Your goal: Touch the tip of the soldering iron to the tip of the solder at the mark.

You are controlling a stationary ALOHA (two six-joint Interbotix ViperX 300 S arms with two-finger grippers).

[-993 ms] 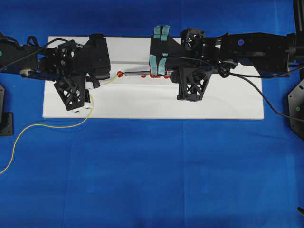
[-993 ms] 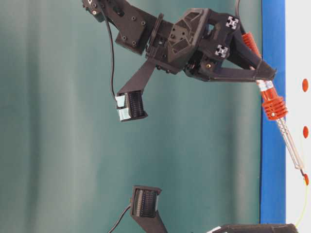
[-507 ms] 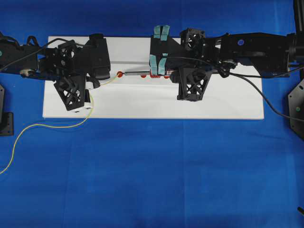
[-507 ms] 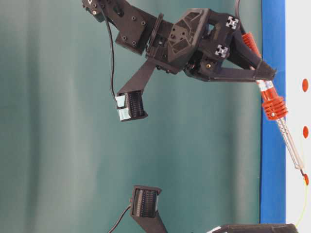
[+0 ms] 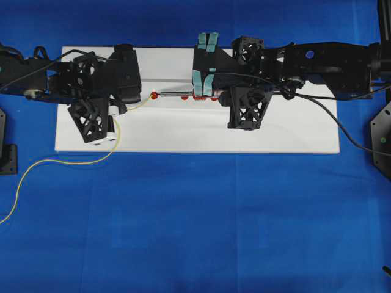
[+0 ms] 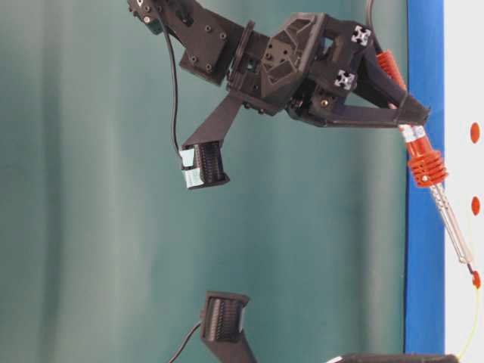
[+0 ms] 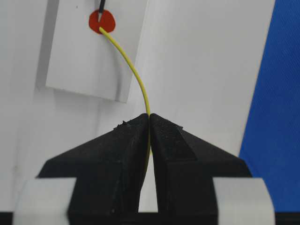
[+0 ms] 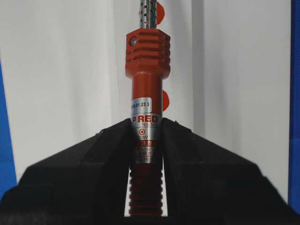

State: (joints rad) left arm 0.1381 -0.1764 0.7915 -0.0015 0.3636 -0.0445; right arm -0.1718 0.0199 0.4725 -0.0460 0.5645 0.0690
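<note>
The soldering iron [image 8: 147, 51], red with an orange-red ribbed collar, is clamped by my right gripper [image 8: 146, 123] on its silver label band. Its thin shaft [image 5: 180, 94] runs left over the white board to the red mark [image 5: 154, 95]. The solder [image 7: 133, 75], a thin yellow wire, is pinched in my left gripper [image 7: 149, 117] and arcs up to that mark [image 7: 102, 21]. There the iron's dark tip [image 7: 101, 5] meets the end of the solder. From table level the tip [image 6: 473, 271] sits right at the mark [image 6: 476, 280].
The white board [image 5: 293, 131] lies on a blue cloth. More red dots [image 8: 165, 100] run along the board under the iron. Loose solder [image 5: 61, 162] trails off the board's front left. The iron's black cable [image 5: 342, 125] runs off to the right.
The left arm has shifted slightly, its wrist parts a little lower at table level. The iron, the solder tip and the right arm have stayed in place.
</note>
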